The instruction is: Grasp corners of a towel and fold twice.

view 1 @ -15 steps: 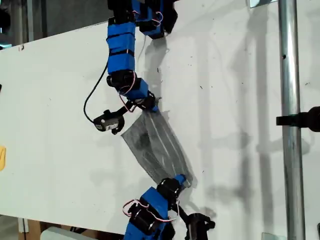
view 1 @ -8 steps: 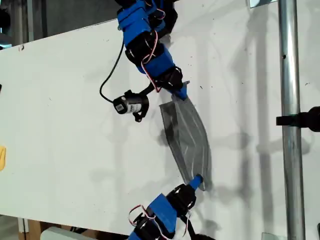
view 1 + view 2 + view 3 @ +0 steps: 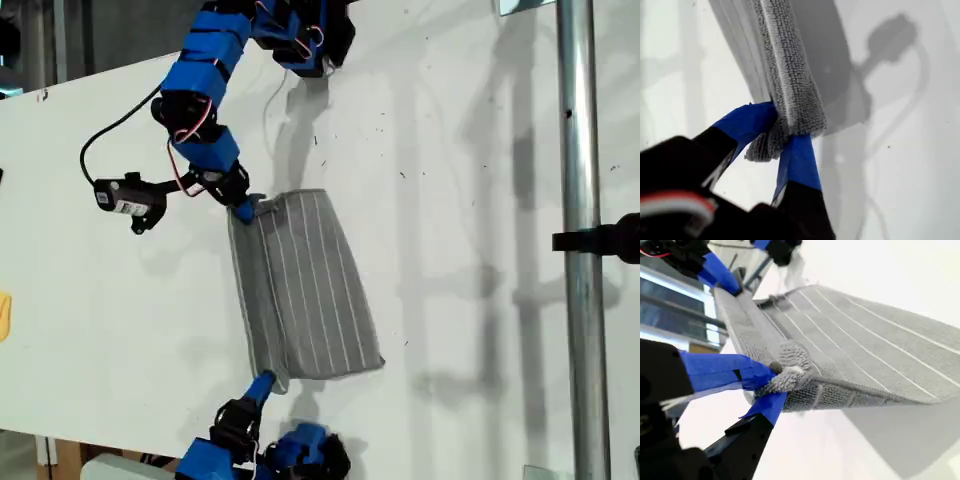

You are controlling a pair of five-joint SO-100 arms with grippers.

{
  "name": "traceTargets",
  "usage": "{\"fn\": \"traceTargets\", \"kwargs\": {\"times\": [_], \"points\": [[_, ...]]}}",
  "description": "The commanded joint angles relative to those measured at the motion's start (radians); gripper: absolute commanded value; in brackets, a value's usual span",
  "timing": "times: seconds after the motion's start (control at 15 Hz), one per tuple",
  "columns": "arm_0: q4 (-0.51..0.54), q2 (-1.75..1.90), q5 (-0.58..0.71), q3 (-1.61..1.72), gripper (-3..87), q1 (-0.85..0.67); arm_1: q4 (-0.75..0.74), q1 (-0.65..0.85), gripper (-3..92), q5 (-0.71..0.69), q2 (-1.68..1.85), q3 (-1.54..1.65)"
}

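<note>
So that the fold edge stays taut, the towel (image 3: 305, 290), lying doubled on the table (image 3: 470, 150), is pinched at one corner each by first gripper (image 3: 780, 135) and second gripper (image 3: 772, 382), jaws closed.

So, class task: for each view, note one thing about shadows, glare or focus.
Exterior view: sharp, soft arm shadows on the white table. First wrist view: towel crisp, the claw's body blurred. Second wrist view: bright washed-out background, towel casts a grey shadow.
</note>
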Motion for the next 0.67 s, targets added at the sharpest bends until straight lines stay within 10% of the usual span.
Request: {"fn": "traceTargets", "kwargs": {"times": [0.0,0.27,0.6], "points": [[-0.003,0.020,0.127,-0.003,-2.9,-0.192,-0.101,0.196,-0.3,-0.121,-0.110,-0.167],[0.005,-0.087,0.276,-0.265,-2.9,-0.262,-0.118,0.256,-0.3,-0.158,-0.012,-0.339],[-0.130,-0.052,0.164,-0.080,-2.9,0.014,-0.100,0.049,-0.3,-0.091,0.255,0.005]]}}
